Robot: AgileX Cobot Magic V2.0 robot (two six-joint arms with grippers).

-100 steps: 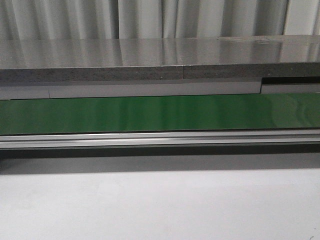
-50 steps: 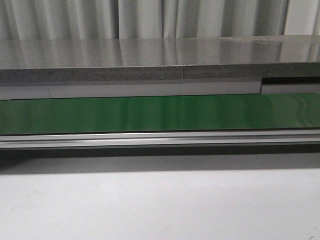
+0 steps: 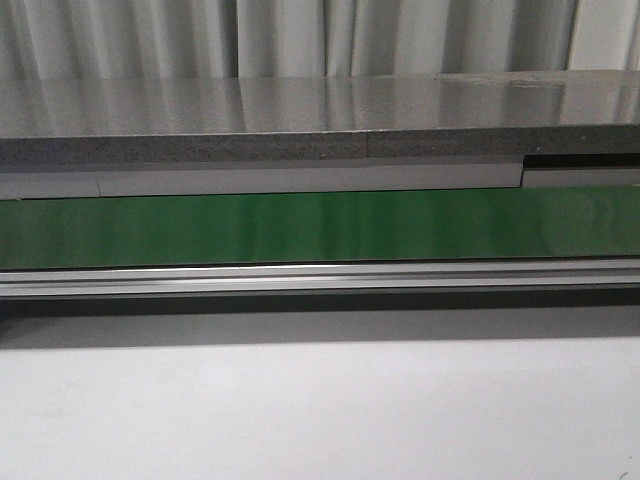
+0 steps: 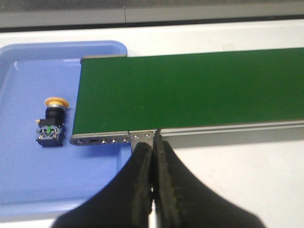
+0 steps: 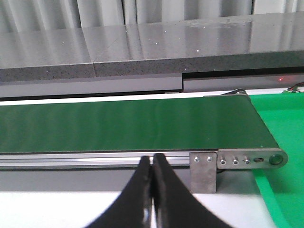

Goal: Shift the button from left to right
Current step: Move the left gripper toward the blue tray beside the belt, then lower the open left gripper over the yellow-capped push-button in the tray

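The button [image 4: 51, 122], a yellow-orange cap on a black body, lies on its side in a blue tray [image 4: 28, 180] beside the end of the green conveyor belt [image 4: 190, 88]. My left gripper [image 4: 152, 141] is shut and empty, its black fingers pressed together over the belt's metal end bracket, well apart from the button. My right gripper [image 5: 151, 159] is also shut and empty, hanging in front of the belt's rail [image 5: 95, 159] near the belt's other end. Neither gripper nor the button appears in the front view.
The front view has the green belt [image 3: 320, 228] running across, an aluminium rail [image 3: 320, 278] before it, a grey shelf [image 3: 300, 120] behind and white table [image 3: 320, 410] in front. A green surface [image 5: 280, 137] lies past the belt's right end, by a metal bracket [image 5: 203, 171].
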